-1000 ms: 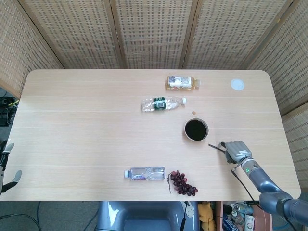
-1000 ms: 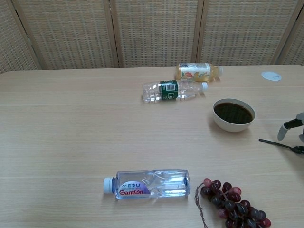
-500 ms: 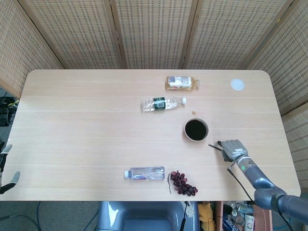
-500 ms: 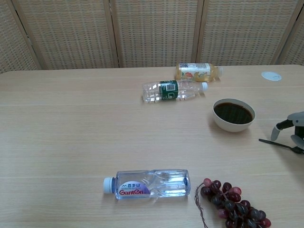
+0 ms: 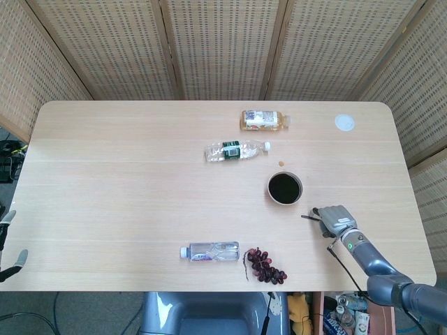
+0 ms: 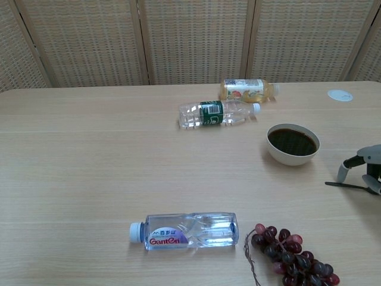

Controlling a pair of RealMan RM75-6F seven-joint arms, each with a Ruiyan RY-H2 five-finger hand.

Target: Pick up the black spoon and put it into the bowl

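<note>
The black spoon (image 5: 306, 217) (image 6: 344, 186) lies on the table just right of the bowl and nearer the front edge. The white bowl (image 5: 285, 188) (image 6: 292, 143) has a dark inside. My right hand (image 5: 335, 218) (image 6: 370, 162) sits over the spoon's right end and hides it. Its fingers curl down around that end, and its index fingertip reaches down to the thin handle, which sticks out to the left. My left hand (image 5: 17, 257) hangs off the table's left front corner, fingers apart and holding nothing.
Two bottles (image 5: 236, 150) (image 5: 263, 120) lie behind the bowl. A clear water bottle (image 5: 210, 252) and a bunch of grapes (image 5: 265, 265) lie near the front edge. A small white disc (image 5: 343, 123) sits at the back right.
My right hand has slid left along the spoon and lowered its index finger towards the handle. The handle has swung slightly towards the front edge. My left hand has hardly moved.
</note>
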